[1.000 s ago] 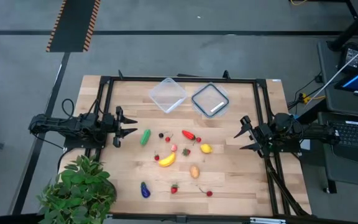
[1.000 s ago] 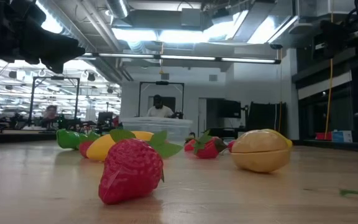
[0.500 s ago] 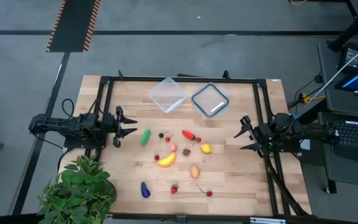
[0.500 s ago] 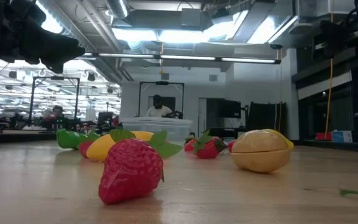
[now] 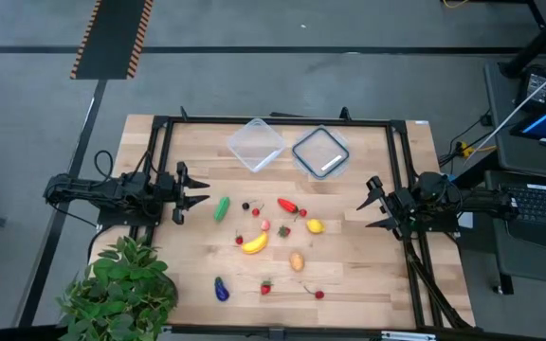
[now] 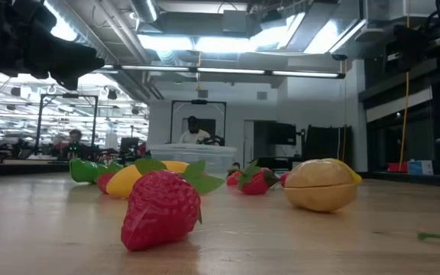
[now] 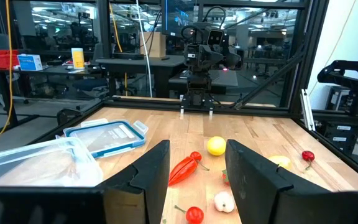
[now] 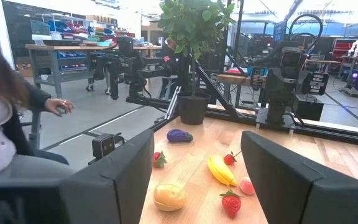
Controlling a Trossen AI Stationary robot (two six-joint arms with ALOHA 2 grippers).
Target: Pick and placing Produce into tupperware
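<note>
Currently both claws sit idle at the table's side edges, empty, touching nothing. Left claw [image 5: 195, 195] is parted partway, tips facing the green pepper [image 5: 222, 208]. Right claw [image 5: 368, 210] is spread wide, facing the yellow lemon [image 5: 315, 226].

Produce is all loose on the wooden table [image 5: 368, 275], none in the tub. Clear tub [image 5: 255, 144] stands empty near the far edge, with the flat lid [image 5: 320, 152] just beside it, label up.

Overhead view gives the whole spread: red chili [image 5: 289, 206], banana [image 5: 255, 243], orange piece [image 5: 297, 260], purple eggplant [image 5: 221, 289], small red berries scattered between.

Low view gets a strawberry [image 6: 161, 209] up close, a tan piece [image 6: 320, 185] beside it, and the tub's rim [image 6: 193, 155] behind; the claws are not clear there.

Left wrist view looks across tub, lid and chili to the right arm [image 7: 204, 53] opposite. Right wrist view shows the eggplant, the banana, the potted plant [image 8: 194, 37] at the table corner and a seated person [image 8: 8, 124] off the table.

Room: open workshop, benches, ceiling lights, grey floor.
</note>
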